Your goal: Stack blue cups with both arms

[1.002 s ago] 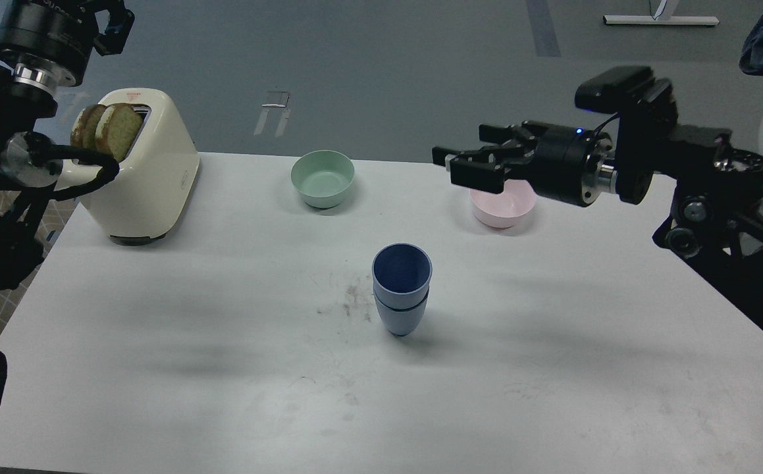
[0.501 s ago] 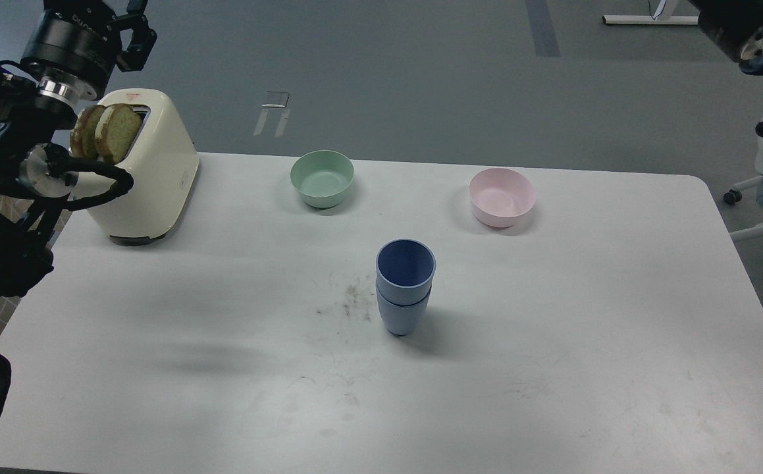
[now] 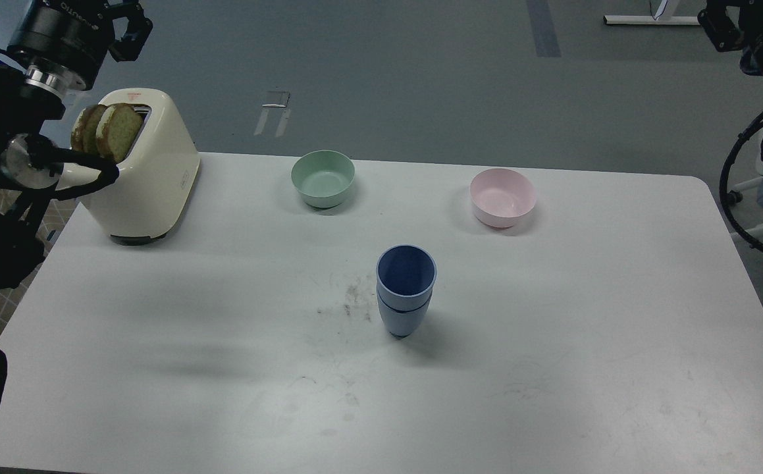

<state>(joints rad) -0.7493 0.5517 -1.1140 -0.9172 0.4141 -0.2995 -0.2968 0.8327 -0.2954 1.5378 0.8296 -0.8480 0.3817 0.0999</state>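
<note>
The two blue cups [image 3: 406,289] stand nested one inside the other, upright, near the middle of the white table [image 3: 552,368]. No gripper touches them. My left arm is raised at the top left, above the toaster. Its gripper [image 3: 123,23] is dark and cut off by the top edge, far from the cups. My right arm is raised at the top right corner, off the table. Its gripper [image 3: 717,20] is mostly out of view there. I cannot tell apart the fingers of either gripper.
A cream toaster [image 3: 147,171] with two slices of toast [image 3: 106,130] stands at the table's back left. A mint-green bowl [image 3: 322,178] sits at the back centre, a pink bowl [image 3: 503,197] at the back right. Smudges mark the table left of the cups.
My right arm has pulled away from above the pink bowl up to the top right corner. The left arm has shifted slightly. The stacked cups have not moved.
</note>
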